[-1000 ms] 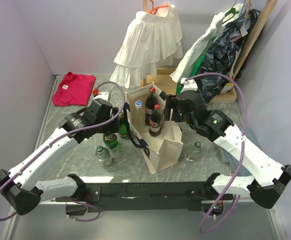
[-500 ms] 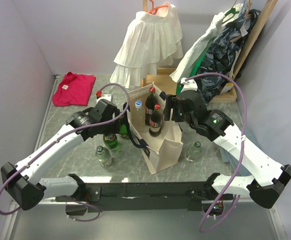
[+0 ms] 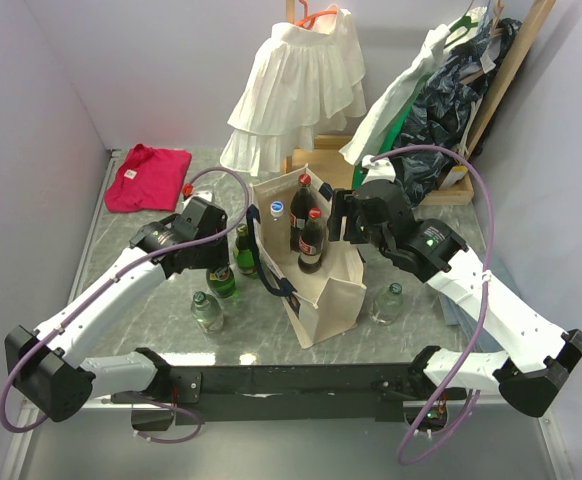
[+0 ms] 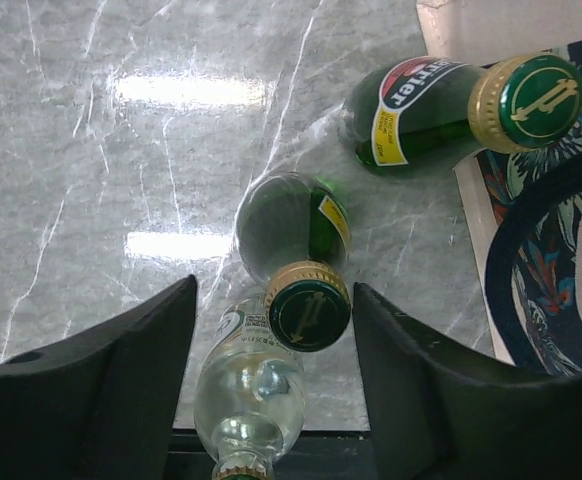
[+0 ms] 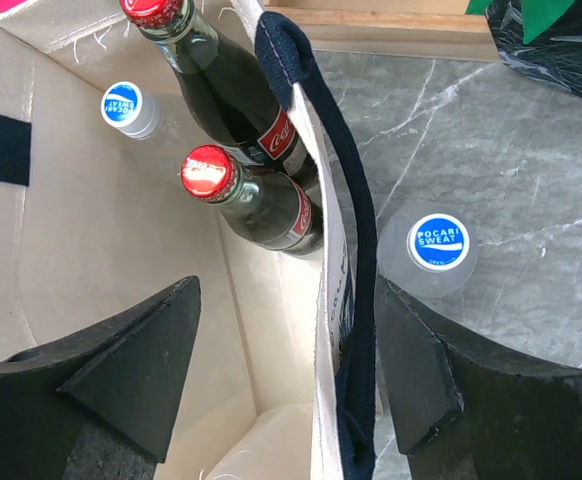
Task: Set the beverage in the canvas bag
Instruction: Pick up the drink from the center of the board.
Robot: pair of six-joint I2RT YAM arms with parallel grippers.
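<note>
The canvas bag (image 3: 323, 300) stands upright in the middle of the grey marbled tabletop (image 4: 91, 180), its mouth open and a navy strap (image 5: 346, 200) draped along its right wall. Inside it stand two cola bottles with red caps (image 5: 209, 172) (image 5: 154, 10), side by side against that wall, and a clear bottle with a blue cap (image 5: 129, 108) nearer the far corner. The left gripper (image 4: 274, 300) hangs over the bottles just left of the bag, its fingers spread to either side of a green bottle (image 4: 291, 235) with a gold-banded cap; a gap shows on both sides, so it is not pinched. A second green bottle (image 4: 421, 110) with a yellow label stands close beside the bag's printed side, and a clear glass bottle (image 4: 251, 390) stands next to the first on its near side. The right gripper (image 5: 286, 290) is also spread wide, straddling the bag's right wall and the strap, one finger inside the bag and one outside. Just outside that wall stands a frosted bottle with a blue Pocari Sweat cap (image 5: 436, 245). A pink cloth (image 3: 148, 178) lies at the far left of the tabletop.
</note>
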